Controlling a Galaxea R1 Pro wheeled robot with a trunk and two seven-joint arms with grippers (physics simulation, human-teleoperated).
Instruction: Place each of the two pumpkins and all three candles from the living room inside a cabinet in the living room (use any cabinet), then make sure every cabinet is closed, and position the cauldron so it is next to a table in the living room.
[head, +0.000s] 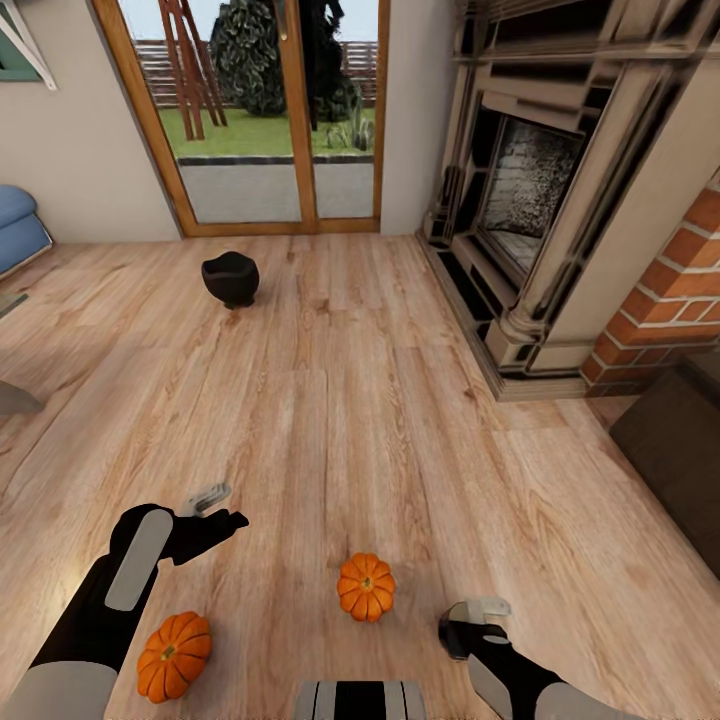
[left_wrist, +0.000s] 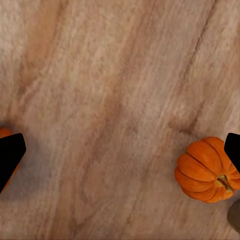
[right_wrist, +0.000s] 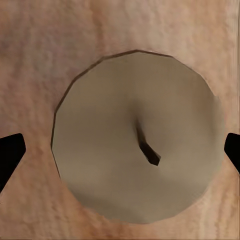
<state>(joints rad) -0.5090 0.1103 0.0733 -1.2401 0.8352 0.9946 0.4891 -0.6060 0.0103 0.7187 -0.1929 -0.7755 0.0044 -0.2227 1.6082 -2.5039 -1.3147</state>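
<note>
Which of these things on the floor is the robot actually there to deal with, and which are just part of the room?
Part of the job:
larger pumpkin
smaller pumpkin
candle under the right gripper
cauldron

Just the room:
fireplace
glass patio doors
blue sofa

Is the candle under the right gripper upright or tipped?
Upright: the round beige candle shows its flat top and dark wick straight on, between the right gripper's open fingers.

From my head camera: one pumpkin dead ahead at 12, another pumpkin at 9, cauldron far off at 11.
</note>
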